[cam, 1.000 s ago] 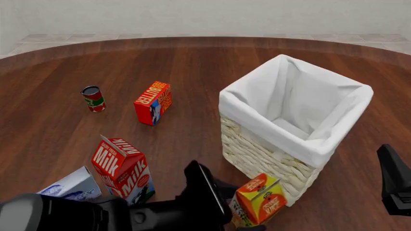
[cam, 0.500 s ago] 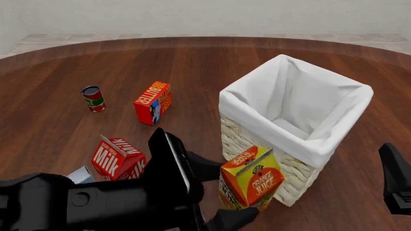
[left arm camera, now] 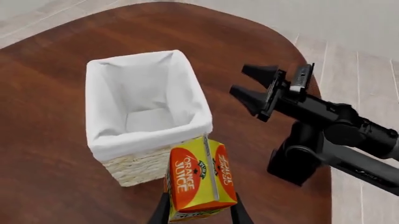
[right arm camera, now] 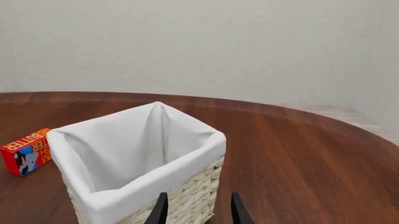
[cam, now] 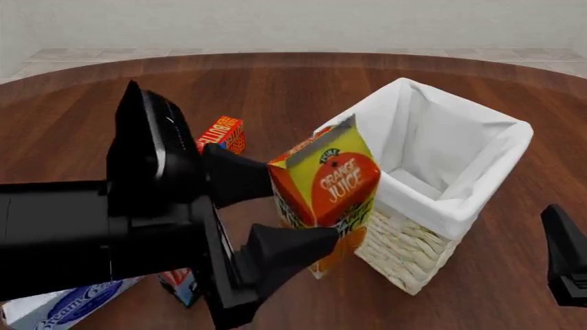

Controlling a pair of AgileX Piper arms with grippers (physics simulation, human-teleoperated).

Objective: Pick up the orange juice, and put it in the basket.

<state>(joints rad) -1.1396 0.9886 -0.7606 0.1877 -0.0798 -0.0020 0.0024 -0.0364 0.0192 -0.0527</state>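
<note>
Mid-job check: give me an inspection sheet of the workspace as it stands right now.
Surface: round dark wooden table; no spills seen.
Job's things: orange juice held off the table, upright with a slight tilt, just short of the basket rim; basket inside looks empty.
Clutter: butter box behind the left arm; blue-and-white carton at the near left edge; another carton mostly hidden.
Grippers: left gripper shut on the orange juice, fingers on opposite sides; right gripper open, idle beside the basket.
Cables: nothing seen.
Surroundings: pale wall and tiled floor beyond the table.
</note>
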